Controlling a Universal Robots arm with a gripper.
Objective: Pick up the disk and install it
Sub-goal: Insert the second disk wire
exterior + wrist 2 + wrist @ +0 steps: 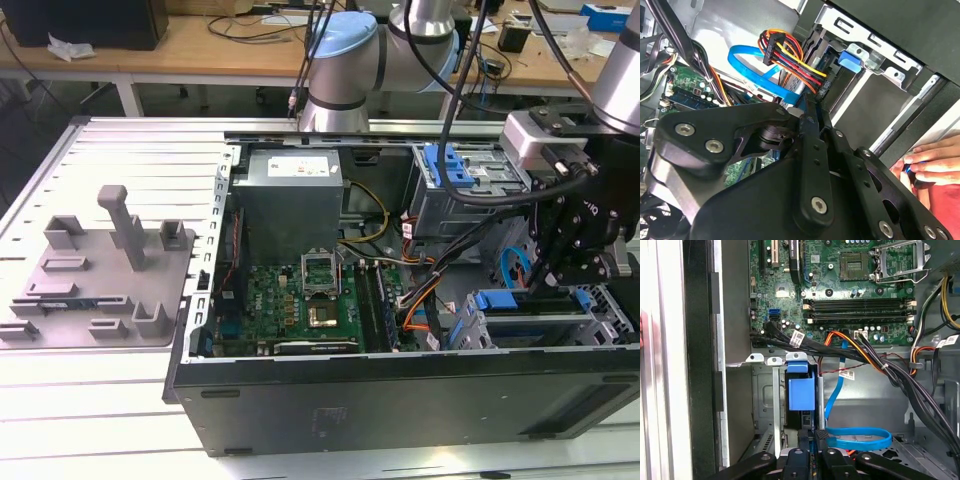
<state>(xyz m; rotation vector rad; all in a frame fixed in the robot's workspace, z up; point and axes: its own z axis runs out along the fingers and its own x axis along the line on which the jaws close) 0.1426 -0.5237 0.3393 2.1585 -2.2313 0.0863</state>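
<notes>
Down inside the computer case [400, 395], gripper [812, 437] clamped on the disk [801, 395].

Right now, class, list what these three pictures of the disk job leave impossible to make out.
- The disk: in the first wrist view, just its blue carrier edge shows in the drive cage; the cage hides its label.
- The hand at the second wrist view's edge: what its fingertips pinch is too small to tell.
</notes>
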